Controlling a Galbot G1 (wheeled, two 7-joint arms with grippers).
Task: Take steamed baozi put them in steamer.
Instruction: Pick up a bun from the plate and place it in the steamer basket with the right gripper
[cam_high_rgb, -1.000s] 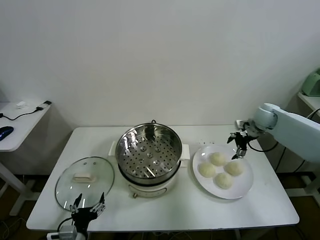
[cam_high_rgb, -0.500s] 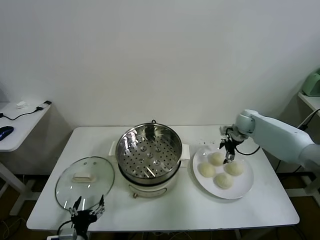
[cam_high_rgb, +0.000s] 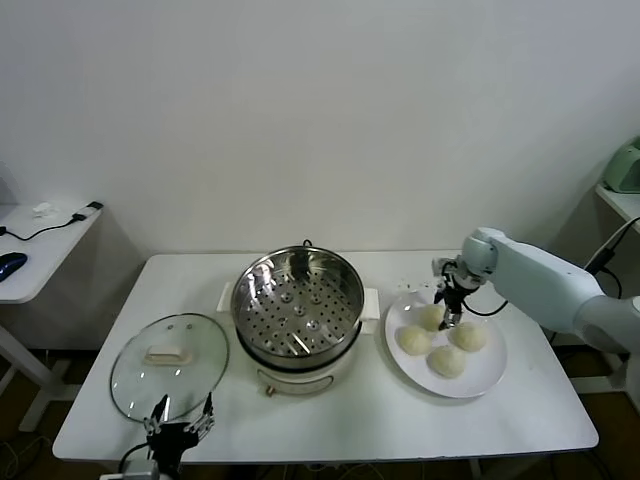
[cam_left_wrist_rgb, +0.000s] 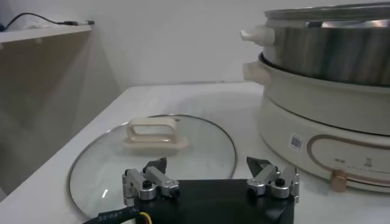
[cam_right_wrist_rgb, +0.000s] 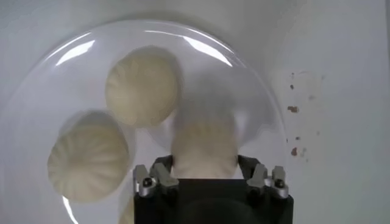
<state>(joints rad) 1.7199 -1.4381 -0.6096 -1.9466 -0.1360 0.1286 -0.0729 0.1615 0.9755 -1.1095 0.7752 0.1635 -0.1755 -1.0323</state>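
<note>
Four baozi (cam_high_rgb: 441, 339) clustered on the plate, none steamed yet

Steamer (cam_high_rgb: 297, 303) sits open beside them, perforated tray bare.

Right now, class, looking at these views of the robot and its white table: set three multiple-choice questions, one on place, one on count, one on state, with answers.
1. Where does the round glass lid lie?
A. On the steamer
B. On the table, on the robot's left of the steamer
C. On the plate

2. How many pale round steamed baozi sit on the flat white plate?
A. Two
B. Four
C. Six

3. What is the shiny steel steamer holding?
A. One bun
B. Water
C. Only its bare perforated tray

Answers: B, the lid rests flat beside the pot; B, head view shows four; C, no bun inside. The right gripper hovers over the plate; the left gripper waits by the lid.
</note>
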